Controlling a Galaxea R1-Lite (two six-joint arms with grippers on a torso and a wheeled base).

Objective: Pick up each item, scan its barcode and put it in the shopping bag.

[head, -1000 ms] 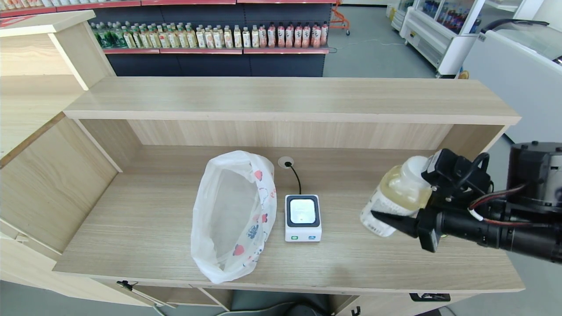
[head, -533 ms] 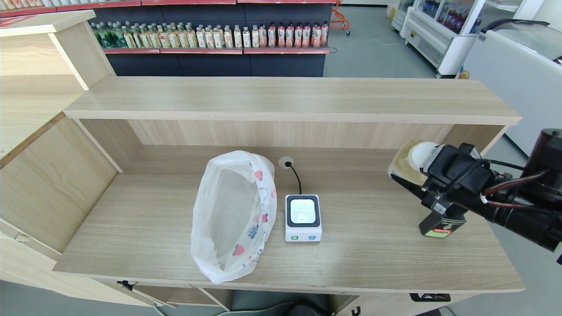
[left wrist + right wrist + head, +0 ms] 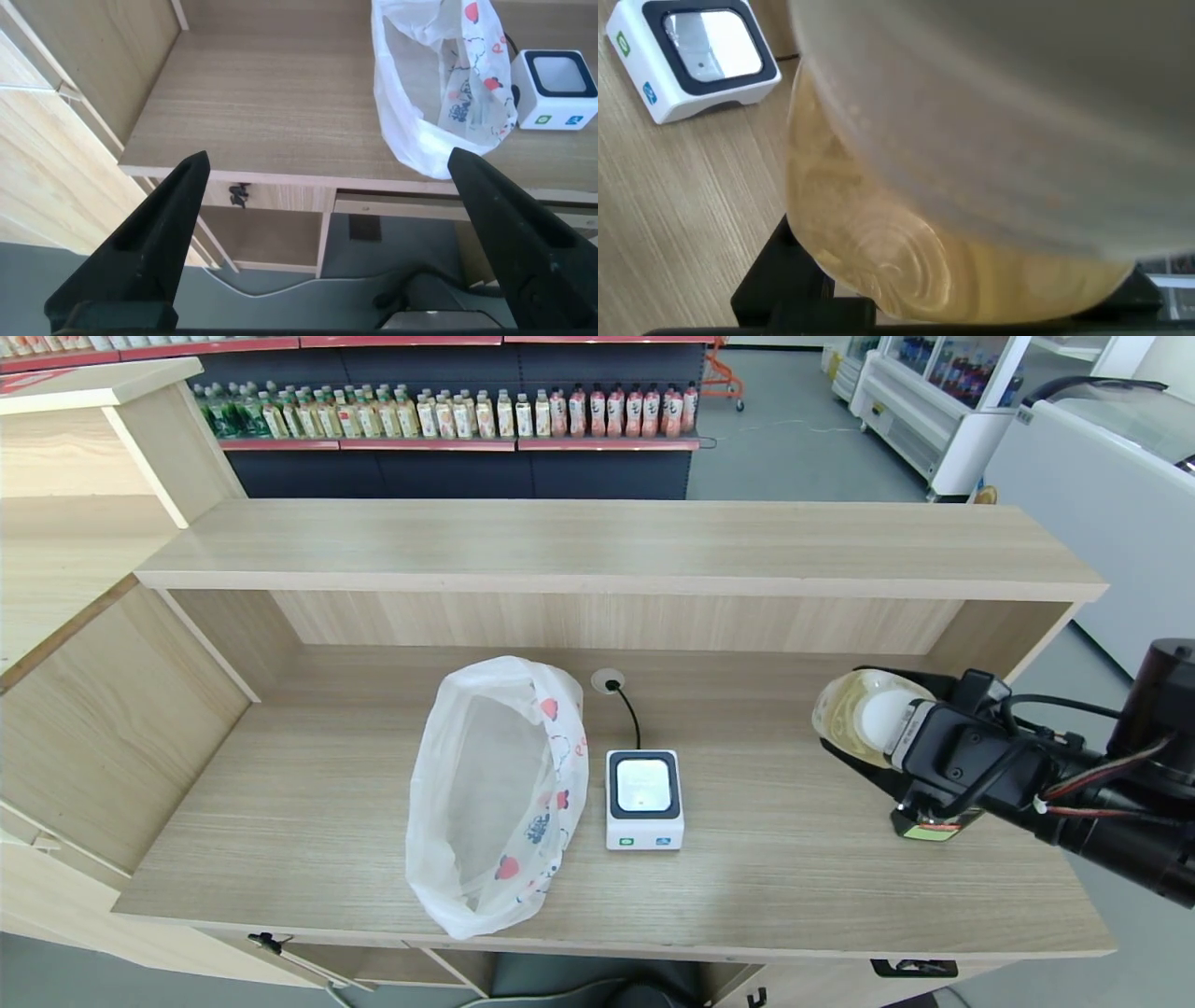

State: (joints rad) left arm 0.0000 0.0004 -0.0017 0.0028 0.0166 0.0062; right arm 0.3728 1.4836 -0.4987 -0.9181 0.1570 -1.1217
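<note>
Nearest us, the left pincer [image 3: 327, 163] hung empty with jaws wide apart, just off the front edge of the tabletop [image 3: 794, 887]; we judged it held in reserve. On the tabletop the bag [image 3: 495, 793] lay with its mouth gaping, ready to receive goods. Just beside it, on the right, sat the scanner [image 3: 643, 798], window upward, so a barcode must face down. Well right of the scanner, the right pincer [image 3: 873, 723] was clamped on the bottle [image 3: 840, 709], apparently clear of the tabletop. We judged scanning not yet done.
</note>
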